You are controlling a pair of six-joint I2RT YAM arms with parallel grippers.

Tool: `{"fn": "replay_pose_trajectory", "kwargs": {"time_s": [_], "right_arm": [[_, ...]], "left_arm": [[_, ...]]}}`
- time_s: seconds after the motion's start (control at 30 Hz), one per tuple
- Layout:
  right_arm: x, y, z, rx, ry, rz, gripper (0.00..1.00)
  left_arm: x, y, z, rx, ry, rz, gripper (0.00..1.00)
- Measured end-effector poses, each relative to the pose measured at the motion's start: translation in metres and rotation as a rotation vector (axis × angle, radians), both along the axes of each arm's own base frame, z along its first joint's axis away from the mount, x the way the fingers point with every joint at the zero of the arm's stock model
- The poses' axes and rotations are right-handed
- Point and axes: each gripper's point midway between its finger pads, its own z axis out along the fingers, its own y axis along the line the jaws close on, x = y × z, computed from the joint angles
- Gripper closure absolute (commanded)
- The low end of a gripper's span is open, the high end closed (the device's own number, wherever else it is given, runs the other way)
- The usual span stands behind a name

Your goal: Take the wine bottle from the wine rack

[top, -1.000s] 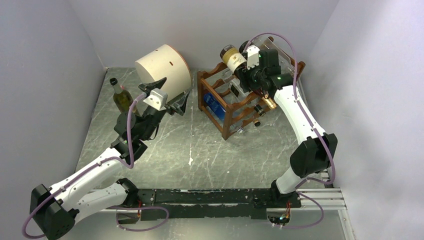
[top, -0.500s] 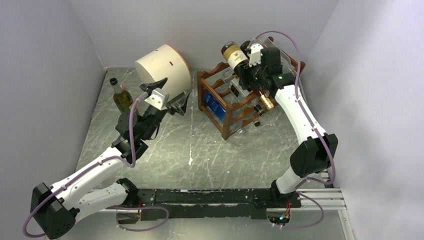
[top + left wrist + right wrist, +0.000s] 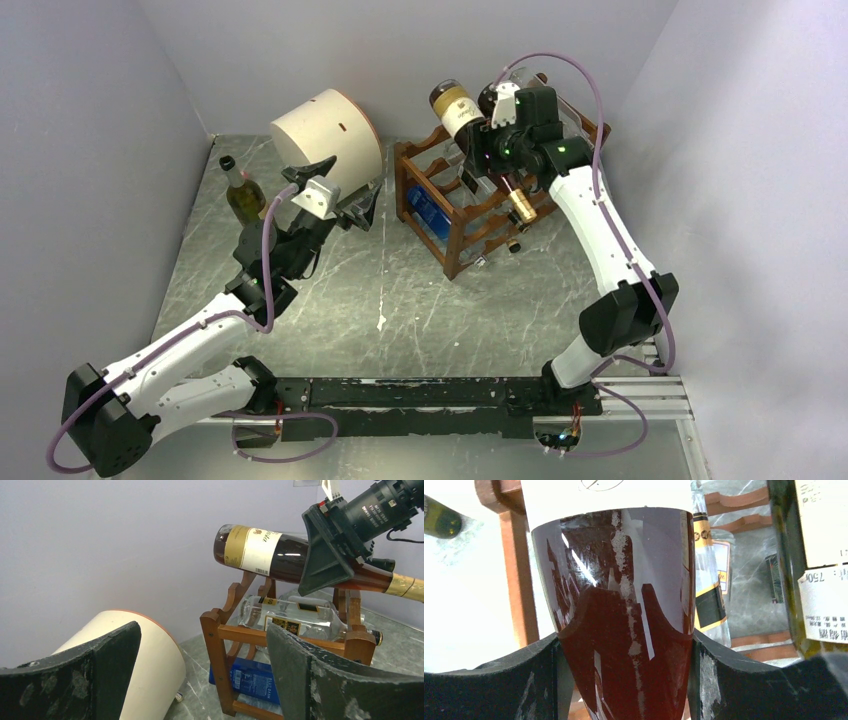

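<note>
Since the earlier frame, the right arm had lifted the wine bottle [image 3: 455, 108] a little higher, and its base had shifted toward the far left.

From above, the right claw [image 3: 480, 136] was clamped around the bottle's dark body. The bottle was slanted over the wine rack [image 3: 452, 232], which stood near the far right corner of the counter [image 3: 400, 300], and its gold-foiled neck pointed toward the near side, slanting right. A blue box [image 3: 428, 212] lay in a lower tier. A cream drum [image 3: 325, 135] lay on its side at the far edge, left of the rack. A green bottle [image 3: 243, 198] stood upright near the far left corner. The left claw [image 3: 350, 180] hung spread wide at the near side of the drum, holding nothing.

From the left wrist, the wine bottle lay almost level just over the rack's top rail; whether it touched the wood could not be told. A clear bottle [image 3: 295, 615] rested in the tier beneath, with the blue box lower down. The left claw's fingers framed the scene, far apart and empty.

From the right wrist, the two black fingers [image 3: 524, 685] pressed against either side of the dark red glass, below its white label. Another dark bottle [image 3: 811, 555] with a pale label showed at the right, and the clear bottle lay behind.
</note>
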Motion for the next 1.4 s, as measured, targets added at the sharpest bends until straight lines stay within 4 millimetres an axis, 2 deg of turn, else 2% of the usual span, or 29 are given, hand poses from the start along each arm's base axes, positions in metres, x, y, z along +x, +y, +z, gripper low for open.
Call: {"fn": "replay_pose_trajectory", "kwargs": {"time_s": [0.5, 0.63, 0.73, 0.93, 0.97, 1.03, 1.13, 1.27, 1.4], "right_arm": [[-0.036, 0.021, 0.013, 0.107, 0.106, 0.009, 1.0], [-0.05, 0.037, 0.022, 0.152, 0.118, 0.039, 1.0], [-0.065, 0.057, 0.028, 0.185, 0.131, 0.086, 1.0], [-0.097, 0.099, 0.029, 0.208, 0.168, 0.197, 1.0], [-0.104, 0.106, 0.03, 0.212, 0.176, 0.22, 1.0], [-0.116, 0.118, 0.03, 0.225, 0.195, 0.263, 1.0], [-0.128, 0.127, 0.03, 0.239, 0.226, 0.306, 1.0], [-0.134, 0.13, 0.026, 0.258, 0.257, 0.32, 1.0], [-0.141, 0.133, 0.008, 0.291, 0.307, 0.318, 1.0]], "left_arm": [[0.0, -0.001, 0.0, -0.001, 0.001, -0.006, 0.01], [-0.003, -0.004, 0.001, 0.004, -0.006, -0.028, 0.02], [-0.008, -0.009, 0.004, 0.014, -0.023, -0.064, 0.02], [-0.029, -0.02, 0.015, 0.076, -0.114, -0.174, 0.03], [-0.032, -0.022, 0.015, 0.089, -0.125, -0.188, 0.0], [-0.039, -0.023, 0.014, 0.118, -0.131, -0.214, 0.01], [-0.051, -0.019, 0.013, 0.136, -0.109, -0.241, 0.01], [-0.072, -0.005, 0.022, 0.097, -0.071, -0.269, 0.01], [-0.088, 0.0, 0.017, 0.087, 0.011, -0.313, 0.01]]}}
